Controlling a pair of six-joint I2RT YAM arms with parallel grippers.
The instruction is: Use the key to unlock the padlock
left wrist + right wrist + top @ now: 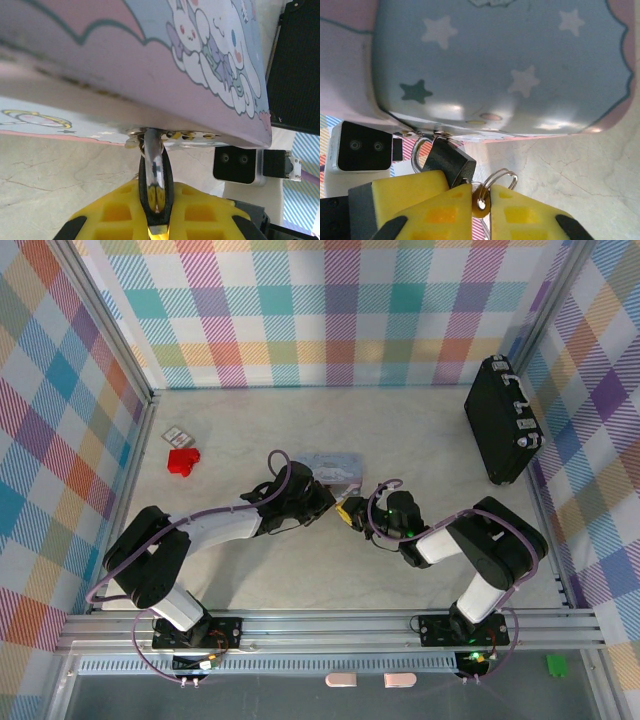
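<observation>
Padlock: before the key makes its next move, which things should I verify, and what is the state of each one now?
1. The right gripper shut on the key: not yet.
2. The left gripper clamping the padlock steady: ok.
3. The shackle through the hasp of the tin, not yet open: ok.
4. The key lined up to enter the padlock: cannot tell, its blade is hidden.
5. Room between the two grippers: cannot tell, very close in the top view.
</observation>
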